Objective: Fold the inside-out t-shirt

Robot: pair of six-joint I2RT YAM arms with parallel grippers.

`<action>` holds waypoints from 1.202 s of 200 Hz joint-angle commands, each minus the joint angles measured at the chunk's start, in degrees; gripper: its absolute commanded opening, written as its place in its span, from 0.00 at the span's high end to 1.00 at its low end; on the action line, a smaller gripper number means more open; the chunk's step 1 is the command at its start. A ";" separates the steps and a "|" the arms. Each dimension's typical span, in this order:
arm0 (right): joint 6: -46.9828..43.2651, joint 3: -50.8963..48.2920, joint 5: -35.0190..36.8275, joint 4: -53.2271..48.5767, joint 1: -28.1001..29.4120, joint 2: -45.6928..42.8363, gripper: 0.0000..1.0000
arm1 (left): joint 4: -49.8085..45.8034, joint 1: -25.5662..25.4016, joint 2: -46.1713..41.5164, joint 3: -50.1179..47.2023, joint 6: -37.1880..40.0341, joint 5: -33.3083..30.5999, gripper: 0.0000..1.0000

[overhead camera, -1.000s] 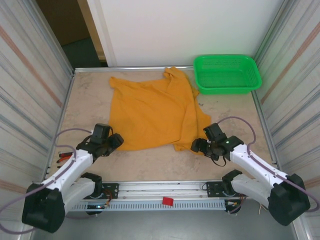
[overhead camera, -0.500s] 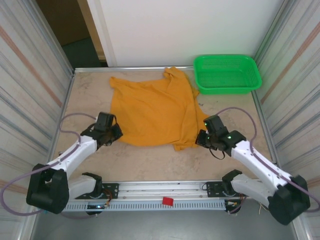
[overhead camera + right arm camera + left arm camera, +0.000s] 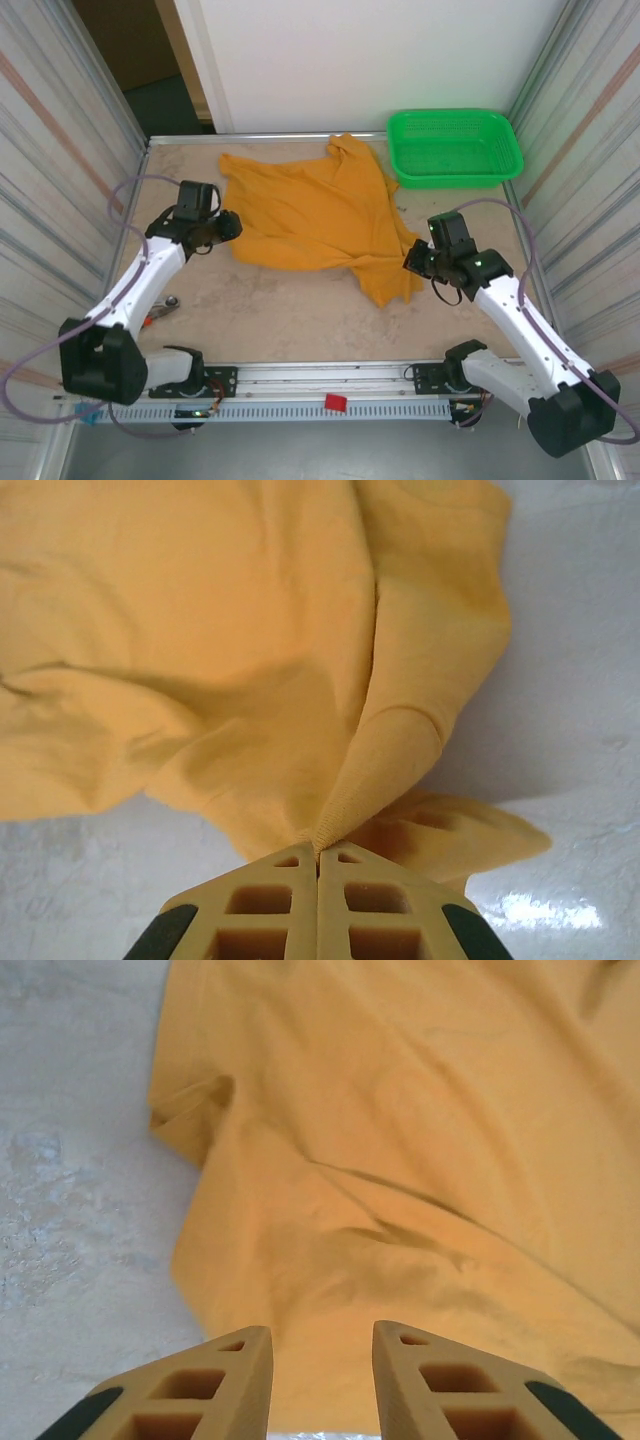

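Both arms have pushed outward, right gripper pinched shut on a fold of the inside-out t-shirt spread ahead of it, left gripper parted over cloth at its tips; best to regrip left, then lift evenly.

No legible text, label, brand, number or sign anywhere. Visible side of inside-out t-shirt: plain mustard-orange cloth, no lettering to read. Green basket: unmarked.
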 commanded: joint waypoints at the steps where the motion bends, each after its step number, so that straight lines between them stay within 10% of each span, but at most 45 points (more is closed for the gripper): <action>1: -2.01 0.54 -2.64 5.40 -4.47 4.61 1.00 | 2.21 2.35 5.17 2.70 1.65 3.78 0.65; 112: -4.07 0.73 -2.03 10.81 -8.25 14.19 1.00 | 11.85 0.94 -5.26 -21.74 -14.09 -0.09 0.51; 174: -3.72 -0.02 -2.43 10.40 -7.62 12.97 1.00 | 17.44 0.94 6.86 -17.21 -12.49 -1.25 0.49; 192: -3.72 -0.55 -2.49 9.44 -7.51 11.04 1.00 | 18.07 1.03 11.05 -15.69 -11.20 -0.54 0.58; 209: -3.71 -1.27 -2.81 7.85 -7.55 8.43 1.00 | 17.88 1.02 12.27 -15.72 -10.10 0.63 1.00; 240: -3.65 -1.52 -4.96 1.85 -7.27 -0.04 1.00 | 12.08 -0.38 0.79 -18.33 -9.10 4.13 1.00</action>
